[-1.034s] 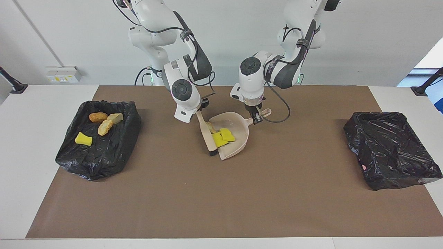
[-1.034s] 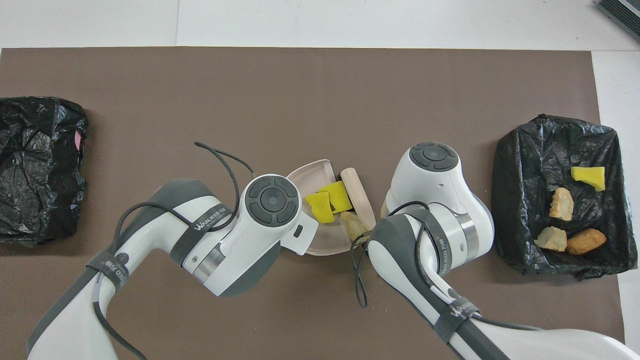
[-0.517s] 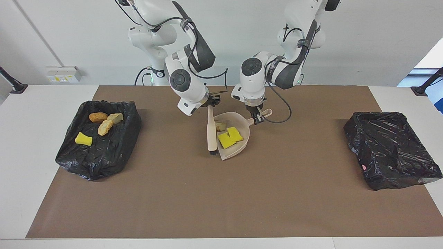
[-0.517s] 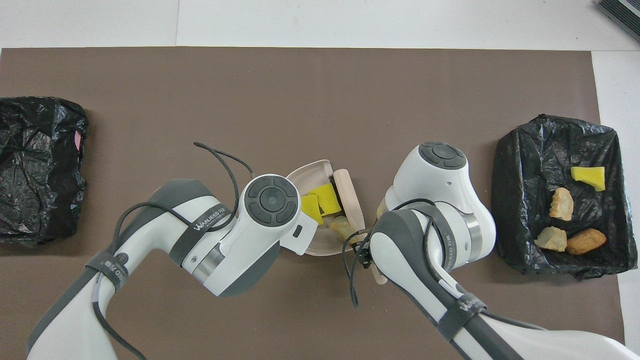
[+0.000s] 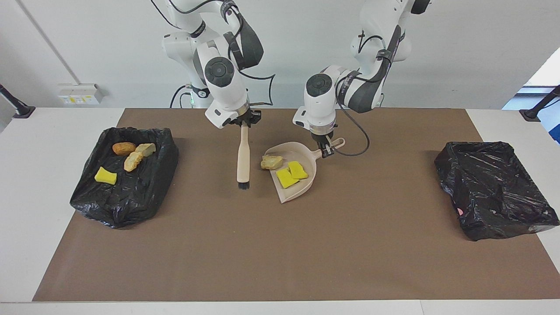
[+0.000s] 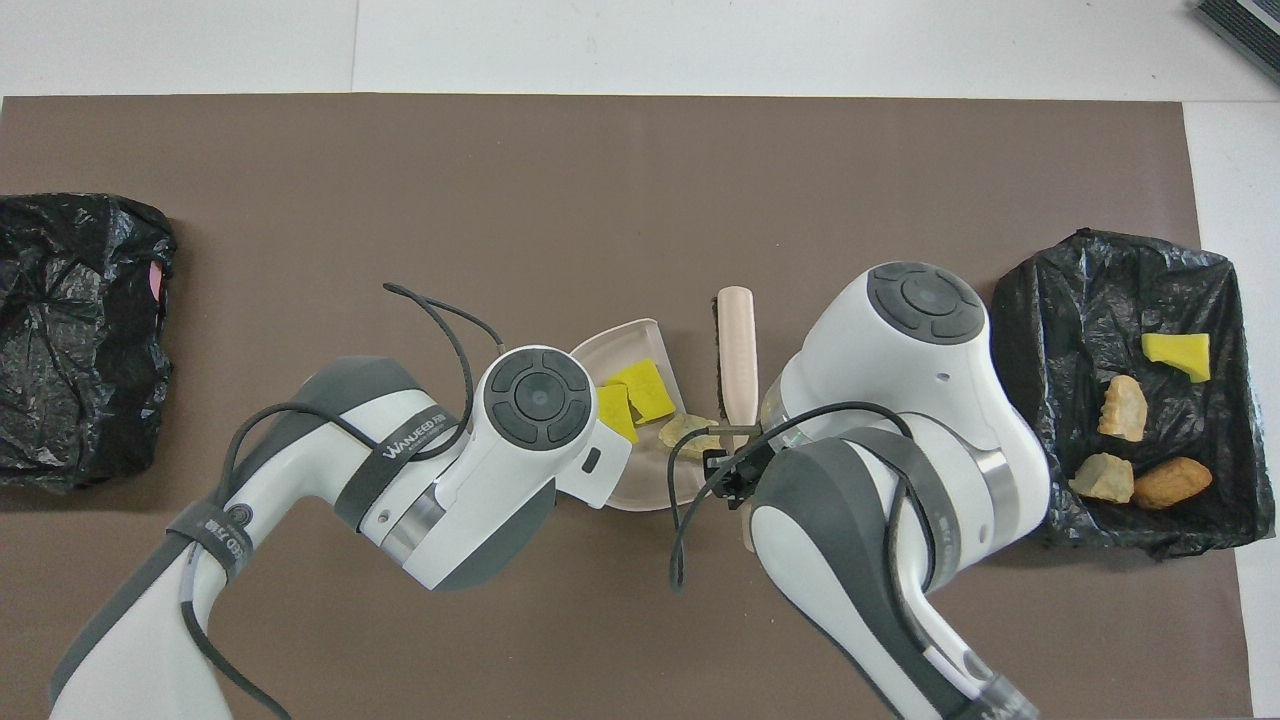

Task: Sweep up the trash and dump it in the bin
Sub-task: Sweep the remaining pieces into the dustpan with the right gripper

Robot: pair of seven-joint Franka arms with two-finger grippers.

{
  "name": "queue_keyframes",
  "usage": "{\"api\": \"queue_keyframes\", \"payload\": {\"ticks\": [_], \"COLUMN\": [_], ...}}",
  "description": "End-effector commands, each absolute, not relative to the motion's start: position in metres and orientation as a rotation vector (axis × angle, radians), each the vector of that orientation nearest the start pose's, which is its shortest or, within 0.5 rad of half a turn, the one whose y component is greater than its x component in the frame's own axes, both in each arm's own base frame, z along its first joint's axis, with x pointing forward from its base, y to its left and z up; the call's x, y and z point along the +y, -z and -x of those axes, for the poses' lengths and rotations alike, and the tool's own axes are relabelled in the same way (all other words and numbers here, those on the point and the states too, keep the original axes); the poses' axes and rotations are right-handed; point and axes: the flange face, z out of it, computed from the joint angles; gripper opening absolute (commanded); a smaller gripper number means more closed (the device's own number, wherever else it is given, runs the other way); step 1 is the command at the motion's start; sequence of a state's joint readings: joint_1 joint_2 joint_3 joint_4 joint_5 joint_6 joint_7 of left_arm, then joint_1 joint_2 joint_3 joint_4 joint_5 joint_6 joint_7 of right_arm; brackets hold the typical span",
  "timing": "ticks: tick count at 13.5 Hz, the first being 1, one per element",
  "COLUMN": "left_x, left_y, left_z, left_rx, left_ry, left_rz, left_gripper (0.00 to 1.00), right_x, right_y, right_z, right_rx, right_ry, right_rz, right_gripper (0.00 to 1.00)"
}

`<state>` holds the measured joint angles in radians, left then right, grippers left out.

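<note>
A beige dustpan (image 5: 299, 189) rests on the brown mat (image 5: 280, 245) at the middle, its mouth toward the right arm's end. Two bright yellow trash chunks (image 5: 292, 173) lie in it, and a pale tan chunk (image 5: 271, 162) lies at its mouth edge. My left gripper (image 5: 326, 149) is shut on the dustpan's handle. My right gripper (image 5: 243, 122) is shut on the handle of a beige brush (image 5: 243, 153), which hangs bristles down beside the pan's mouth. The overhead view shows the pan (image 6: 625, 345), the yellow chunks (image 6: 640, 388), the tan chunk (image 6: 685, 430) and the brush (image 6: 735, 345); only the left gripper is hidden under its arm there.
A black-lined bin (image 5: 131, 197) at the right arm's end holds several foam chunks (image 5: 131, 159); it also shows in the overhead view (image 6: 1030, 400). A second black-lined bin (image 5: 494, 188) stands at the left arm's end, shown in the overhead view too (image 6: 80, 340).
My right gripper rose and drew the brush out of the pan toward the right arm's end, swinging it to point front to back. The tan chunk shifted to the pan's mouth. The left gripper and pan barely moved.
</note>
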<state>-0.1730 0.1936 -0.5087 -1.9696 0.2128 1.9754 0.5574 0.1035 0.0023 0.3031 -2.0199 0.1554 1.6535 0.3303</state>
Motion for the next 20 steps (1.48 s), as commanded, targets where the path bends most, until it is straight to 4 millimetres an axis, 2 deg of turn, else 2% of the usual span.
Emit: {"api": "queue_keyframes", "payload": {"ticks": [1, 3, 5, 8, 10, 11, 13, 14, 16, 17, 20], "left_x": [-0.335, -0.335, -0.335, -0.334, -0.331, -0.331, -0.329, -0.324, -0.307, -0.3, -0.256], "left_y": [-0.376, -0.377, -0.376, -0.376, -0.375, -0.375, -0.376, -0.375, -0.378, -0.387, -0.423], "left_z": [-0.456, -0.459, -0.458, -0.457, -0.459, -0.459, -0.46, -0.464, -0.475, -0.479, -0.496], "left_rx": [1.943, 1.993, 1.992, 1.993, 2.025, 2.057, 2.064, 2.085, 2.12, 2.121, 2.132], "left_ry": [-0.216, -0.194, -0.201, -0.218, -0.224, -0.227, -0.228, -0.236, -0.24, -0.223, -0.191], "left_rz": [2.307, 2.272, 2.27, 2.266, 2.239, 2.212, 2.207, 2.188, 2.152, 2.14, 2.086], "left_gripper": [0.0, 0.0, 0.0, 0.0, 0.0, 0.0, 0.0, 0.0, 0.0, 0.0, 0.0], "right_x": [0.2, 0.204, 0.216, 0.244, 0.251, 0.251, 0.241, 0.229, 0.217, 0.215, 0.192], "right_y": [-0.392, -0.382, -0.369, -0.376, -0.379, -0.382, -0.41, -0.426, -0.439, -0.442, -0.46], "right_z": [-0.422, -0.415, -0.409, -0.408, -0.411, -0.413, -0.417, -0.422, -0.428, -0.43, -0.437], "right_rx": [-0.224, -0.268, -0.205, -0.084, -0.03, -0.021, -0.034, -0.014, 0.078, 0.093, 0.135], "right_ry": [-0.694, -0.742, -0.719, -0.661, -0.671, -0.668, -0.689, -0.663, -0.614, -0.6, -0.542], "right_rz": [3.108, 3.055, 2.868, 2.716, 2.697, 2.696, 2.738, 2.841, 2.962, 2.973, 3.009], "right_gripper": [0.0, 0.0, 0.0, 0.0, 0.0, 0.0, 0.0, 0.0, 0.0, 0.0, 0.0]}}
